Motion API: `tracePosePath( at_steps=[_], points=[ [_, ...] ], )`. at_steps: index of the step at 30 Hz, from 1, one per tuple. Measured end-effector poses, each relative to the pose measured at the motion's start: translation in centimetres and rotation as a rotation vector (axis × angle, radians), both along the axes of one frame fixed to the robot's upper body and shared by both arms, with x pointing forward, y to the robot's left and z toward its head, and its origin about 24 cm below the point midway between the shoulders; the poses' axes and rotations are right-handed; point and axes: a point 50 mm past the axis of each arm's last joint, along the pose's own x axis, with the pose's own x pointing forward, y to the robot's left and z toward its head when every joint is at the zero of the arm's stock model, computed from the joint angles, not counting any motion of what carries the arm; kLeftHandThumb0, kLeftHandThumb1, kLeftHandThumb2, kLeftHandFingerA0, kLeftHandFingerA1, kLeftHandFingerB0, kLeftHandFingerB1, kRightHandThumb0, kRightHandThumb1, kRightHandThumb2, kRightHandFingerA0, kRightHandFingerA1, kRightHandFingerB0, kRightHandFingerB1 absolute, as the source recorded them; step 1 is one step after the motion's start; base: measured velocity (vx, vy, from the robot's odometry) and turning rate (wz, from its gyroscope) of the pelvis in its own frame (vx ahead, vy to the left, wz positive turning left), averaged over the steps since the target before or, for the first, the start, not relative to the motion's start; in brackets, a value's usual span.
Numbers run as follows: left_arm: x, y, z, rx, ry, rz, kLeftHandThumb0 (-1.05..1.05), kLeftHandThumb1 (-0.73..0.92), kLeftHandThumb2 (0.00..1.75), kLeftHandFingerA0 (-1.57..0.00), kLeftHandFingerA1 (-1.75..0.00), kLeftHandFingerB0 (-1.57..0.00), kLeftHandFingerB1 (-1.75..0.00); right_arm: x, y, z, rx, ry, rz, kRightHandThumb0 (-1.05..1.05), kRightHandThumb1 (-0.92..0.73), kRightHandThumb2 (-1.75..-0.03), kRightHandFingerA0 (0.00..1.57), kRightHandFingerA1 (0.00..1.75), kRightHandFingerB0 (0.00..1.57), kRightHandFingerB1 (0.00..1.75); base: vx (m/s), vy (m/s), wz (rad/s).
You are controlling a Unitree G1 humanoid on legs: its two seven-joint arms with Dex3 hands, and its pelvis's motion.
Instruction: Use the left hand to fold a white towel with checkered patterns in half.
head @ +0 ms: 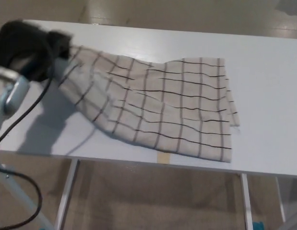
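Observation:
A white towel with thin dark checks lies across the white table. Its right part rests flat, reaching the front edge. My left hand, black and blurred by motion, is at the upper left and is shut on the towel's left end. That end is lifted off the table and pulled taut, casting a shadow below it. My right hand does not show.
A silver forearm and a black cable hang at the left edge. A small tan tape strip sits at the table's front edge. Table legs and tan floor show below.

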Motion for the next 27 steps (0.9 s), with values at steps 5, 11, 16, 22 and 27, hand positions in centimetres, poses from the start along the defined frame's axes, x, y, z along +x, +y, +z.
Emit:
tracePosePath(
  at_steps=[5, 11, 16, 22, 27],
  points=[
    [-0.2, -5.7, 3.2, 0.001, -0.088, -0.232, -0.35, 0.39, 0.74, -1.14, -1.44, -0.93, -1.28, 0.2, 0.0, 0.2, -0.011, -0.006, 0.007, -0.31, -0.69, -0.6, 0.73, 0.8, 0.7, 0.57, 0.0, 0.0, 0.0],
    [-1.7, -11.5, 5.8, 0.045, -0.158, -0.467, -0.31, 0.53, 0.56, -0.84, -1.75, -0.87, -0.52, 0.5, 0.1, 0.3, -0.014, -0.014, 0.016, -0.31, -0.69, -0.6, 0.69, 0.8, 0.71, 0.56, 0.0, 0.0, 0.0],
    [-2.9, -14.1, 6.4, 0.072, -0.171, -0.575, -0.33, 0.52, 0.57, -0.88, -1.75, -0.92, -0.54, 0.5, 0.2, 0.3, -0.012, -0.015, 0.017, -0.32, -0.69, -0.6, 0.72, 0.8, 0.71, 0.56, 0.0, 0.0, 0.0],
    [-4.1, -16.8, 6.0, 0.138, -0.153, -0.668, -0.36, 0.49, 0.55, -0.83, -1.75, -0.9, -0.51, 0.5, 0.2, 0.3, -0.011, -0.016, 0.02, -0.3, -0.68, -0.61, 0.59, 0.73, 0.72, 0.55, 0.0, 0.0, 0.0],
    [-5.0, -18.9, 5.0, 0.196, -0.13, -0.726, -0.37, 0.48, 0.56, -0.86, -1.75, -0.92, -0.53, 0.8, 0.3, 0.4, -0.006, -0.028, 0.028, -0.3, -0.68, -0.6, 0.62, 0.73, 0.73, 0.56, 0.0, 0.0, 0.0]
  ],
)
